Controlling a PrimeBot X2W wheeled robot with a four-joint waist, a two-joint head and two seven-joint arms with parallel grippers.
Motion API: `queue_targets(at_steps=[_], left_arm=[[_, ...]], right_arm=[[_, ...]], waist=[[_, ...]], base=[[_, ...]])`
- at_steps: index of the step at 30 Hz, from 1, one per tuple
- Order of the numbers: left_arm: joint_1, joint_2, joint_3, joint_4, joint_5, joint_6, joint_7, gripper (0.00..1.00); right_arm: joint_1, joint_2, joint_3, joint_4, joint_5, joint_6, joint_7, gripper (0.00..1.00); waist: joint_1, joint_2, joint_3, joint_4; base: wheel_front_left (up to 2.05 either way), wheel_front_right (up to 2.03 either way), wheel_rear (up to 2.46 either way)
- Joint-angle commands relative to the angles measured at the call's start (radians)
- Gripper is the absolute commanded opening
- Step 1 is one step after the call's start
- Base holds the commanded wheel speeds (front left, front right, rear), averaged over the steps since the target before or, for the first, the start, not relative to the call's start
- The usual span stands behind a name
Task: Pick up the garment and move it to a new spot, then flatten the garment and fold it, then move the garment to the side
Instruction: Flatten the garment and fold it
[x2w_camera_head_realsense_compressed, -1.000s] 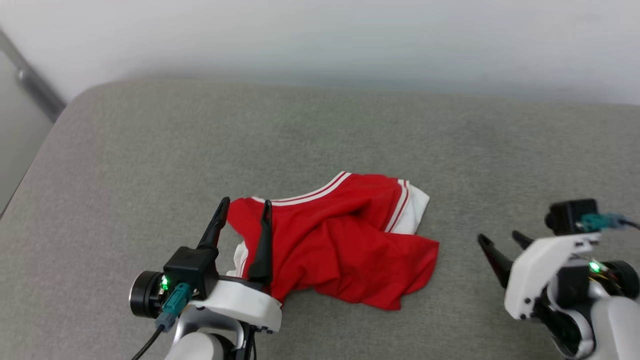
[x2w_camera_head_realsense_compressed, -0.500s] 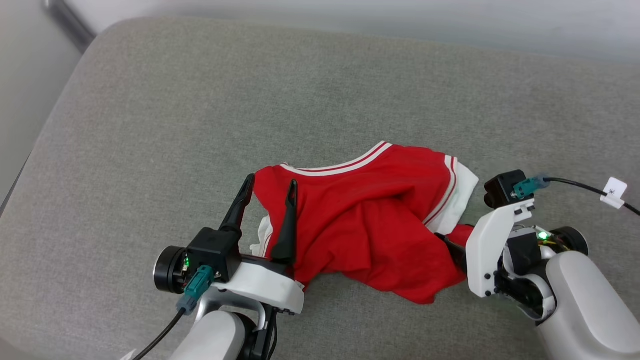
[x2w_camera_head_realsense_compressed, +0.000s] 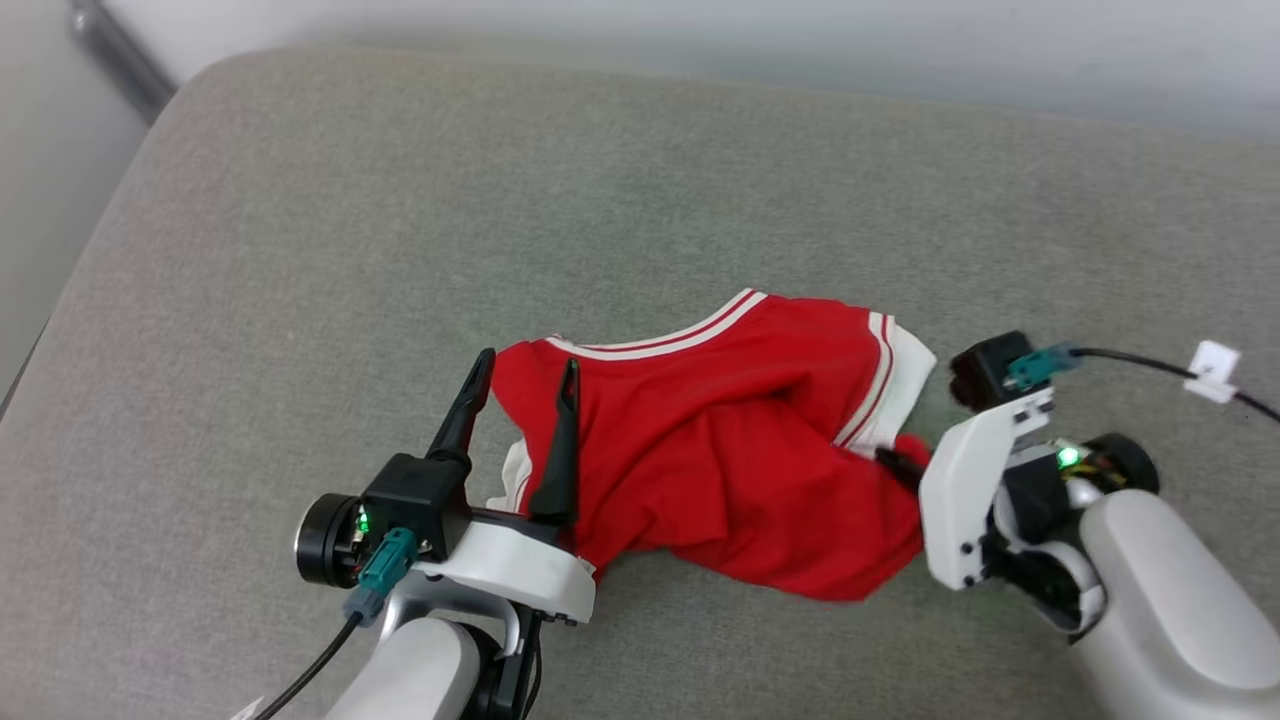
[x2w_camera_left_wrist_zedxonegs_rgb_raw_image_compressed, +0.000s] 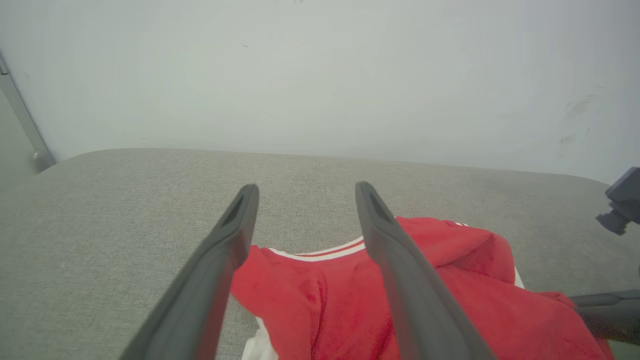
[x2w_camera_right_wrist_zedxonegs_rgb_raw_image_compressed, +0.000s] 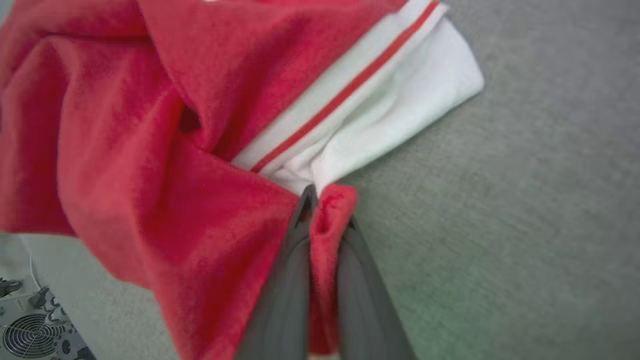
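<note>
Pinching a fold of red cloth, the right gripper (x2w_camera_right_wrist_zedxonegs_rgb_raw_image_compressed: 325, 210) has its two dark fingers pressed together on the garment (x2w_camera_head_realsense_compressed: 720, 450). In the right wrist view a small red tuft bulges out between the tips. In the head view this grip sits at the garment's 4 o'clock edge, just below the white sleeve (x2w_camera_head_realsense_compressed: 905, 385). That sleeve lies at the 2 o'clock corner, with red and white stripes along its seam.

The left gripper (x2w_camera_head_realsense_compressed: 528, 362) is spread wide at the garment's 9 o'clock side, its fingers pointing toward 12 o'clock. One finger crosses over the red cloth and the other stands at the cloth's outer edge, above the grey. Whether either finger touches the fabric I cannot tell.

The garment lies crumpled in a loose heap, a little toward 5 o'clock from the middle of the head view. It rests on a grey upholstered cushion (x2w_camera_head_realsense_compressed: 400, 200). A band of striped trim (x2w_camera_head_realsense_compressed: 650, 345) runs along its 12 o'clock edge. A black cable (x2w_camera_head_realsense_compressed: 1130, 358) with a white tag leads from the right wrist toward 3 o'clock. Beyond the cushion, at 12 o'clock, stands a pale wall (x2w_camera_left_wrist_zedxonegs_rgb_raw_image_compressed: 320, 75).
</note>
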Motion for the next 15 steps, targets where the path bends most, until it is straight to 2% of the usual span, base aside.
queue_targets(at_steps=[1, 8, 12, 15], left_arm=[[0.006, 0.009, 0.007, -0.003, -0.002, 0.006, -0.001, 1.00], [0.040, 0.030, 0.013, -0.018, -0.010, 0.019, 0.013, 1.00], [0.053, 0.040, 0.014, -0.026, -0.015, 0.023, 0.024, 1.00], [0.057, 0.046, 0.014, -0.032, -0.015, 0.027, 0.029, 1.00]], right_arm=[[0.000, -0.020, -0.019, -0.030, -0.013, -0.001, -0.023, 0.00], [0.136, -0.047, -0.178, -0.178, -0.057, -0.001, -0.056, 0.00], [0.278, -0.015, -0.297, -0.240, -0.081, -0.001, -0.031, 0.00], [0.374, 0.019, -0.370, -0.239, -0.096, -0.001, -0.031, 0.00]], waist=[[-0.0001, 0.0000, -0.023, -0.024], [-0.0001, 0.0000, -0.064, -0.092], [-0.0001, 0.0000, -0.079, -0.123], [-0.0001, 0.0000, -0.084, -0.135]], base=[[0.00, 0.00, 0.00], [0.00, 0.00, 0.00], [0.00, 0.00, 0.00], [0.00, 0.00, 0.00]])
